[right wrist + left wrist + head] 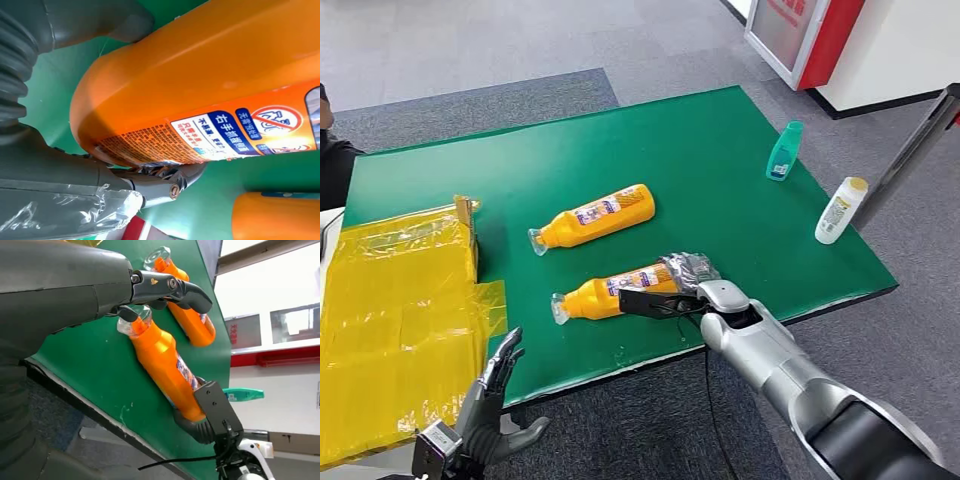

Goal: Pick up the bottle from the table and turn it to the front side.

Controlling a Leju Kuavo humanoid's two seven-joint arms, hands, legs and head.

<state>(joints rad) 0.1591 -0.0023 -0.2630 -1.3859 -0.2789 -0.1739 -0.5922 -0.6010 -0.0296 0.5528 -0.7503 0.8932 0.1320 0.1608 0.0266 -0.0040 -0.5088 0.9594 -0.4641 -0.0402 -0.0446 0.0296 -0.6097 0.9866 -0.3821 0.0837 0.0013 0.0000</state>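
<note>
Two orange bottles with clear caps lie on their sides on the green table (pixel 743 200). The nearer bottle (pixel 610 293) (pixel 162 360) (pixel 211 75) has its cap toward the left and its printed label showing. My right hand (pixel 682 290) grips its base end, thumb (pixel 113 20) on one side and dark fingers (pixel 166 182) along the label side. The bottle still rests on the table. The farther bottle (pixel 603 215) (pixel 192 320) lies apart from both hands. My left hand (pixel 497 400) hovers below the table's front edge, fingers spread and empty.
A teal bottle (pixel 784 150) and a white bottle with a yellow cap (pixel 841 210) lie near the table's right edge. Yellow plastic sheeting (pixel 395 320) covers the left side. A metal pole (pixel 912 150) slants at right; a person's dark sleeve (pixel 331 165) is at the left edge.
</note>
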